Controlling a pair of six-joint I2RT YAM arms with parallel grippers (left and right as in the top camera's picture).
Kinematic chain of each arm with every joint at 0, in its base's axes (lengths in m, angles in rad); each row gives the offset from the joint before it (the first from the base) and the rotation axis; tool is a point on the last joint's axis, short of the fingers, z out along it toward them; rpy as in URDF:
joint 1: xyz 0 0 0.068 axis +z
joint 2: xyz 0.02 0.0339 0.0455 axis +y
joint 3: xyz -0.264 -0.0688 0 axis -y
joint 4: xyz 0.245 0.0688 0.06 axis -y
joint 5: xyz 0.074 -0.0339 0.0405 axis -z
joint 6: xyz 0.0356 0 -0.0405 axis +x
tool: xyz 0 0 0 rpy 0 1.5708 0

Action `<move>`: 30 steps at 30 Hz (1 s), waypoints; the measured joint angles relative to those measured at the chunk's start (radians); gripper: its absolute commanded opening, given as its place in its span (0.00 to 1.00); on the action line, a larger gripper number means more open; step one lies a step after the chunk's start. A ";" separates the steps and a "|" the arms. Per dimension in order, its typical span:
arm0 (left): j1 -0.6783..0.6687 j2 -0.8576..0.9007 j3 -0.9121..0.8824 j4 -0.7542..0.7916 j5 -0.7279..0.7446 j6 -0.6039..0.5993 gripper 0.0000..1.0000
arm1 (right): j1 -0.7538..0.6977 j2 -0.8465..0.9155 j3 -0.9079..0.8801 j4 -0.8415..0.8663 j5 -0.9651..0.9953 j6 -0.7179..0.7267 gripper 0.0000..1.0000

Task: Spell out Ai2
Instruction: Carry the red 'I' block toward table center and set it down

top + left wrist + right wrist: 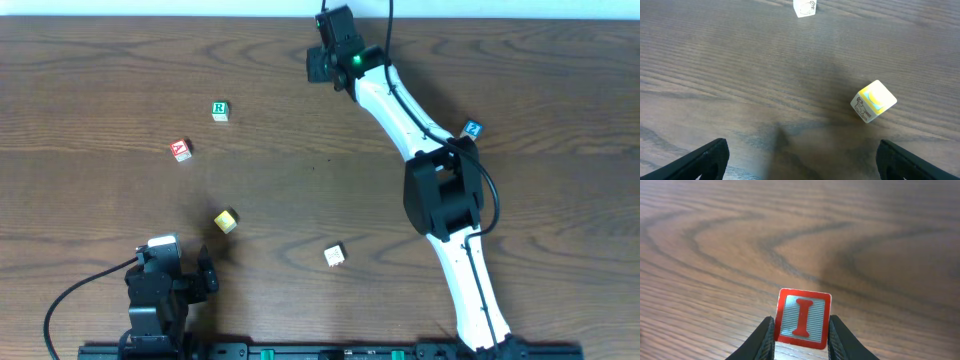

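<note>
My right gripper (802,332) is shut on a red letter I block (804,317), held at the far middle of the table (318,64). A red A block (180,150) lies at the left. A blue block with a 2 (472,129) lies at the right, beside the right arm. My left gripper (800,162) is open and empty near the front left edge (205,275). A yellow block (872,101) lies just ahead of it to the right, also seen overhead (226,221).
A green R block (220,110) lies at the far left. A white block (335,255) sits front middle. The right arm (420,140) stretches diagonally across the right half of the table.
</note>
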 measured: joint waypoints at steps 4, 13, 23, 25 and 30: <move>0.000 0.000 0.000 0.000 0.000 0.000 0.95 | 0.015 0.000 0.034 -0.017 0.006 0.000 0.01; 0.000 0.000 0.000 0.000 0.000 0.000 0.95 | 0.034 -0.017 0.026 -0.229 0.027 0.024 0.01; 0.000 0.000 0.000 0.000 0.000 0.000 0.95 | 0.075 -0.474 -0.410 -0.074 0.116 0.040 0.02; 0.000 0.000 0.000 0.000 0.000 0.000 0.95 | 0.105 -0.557 -0.491 -0.062 0.124 0.051 0.01; 0.000 0.000 0.000 0.000 0.000 0.000 0.95 | 0.190 -0.650 -0.747 0.005 0.127 0.143 0.01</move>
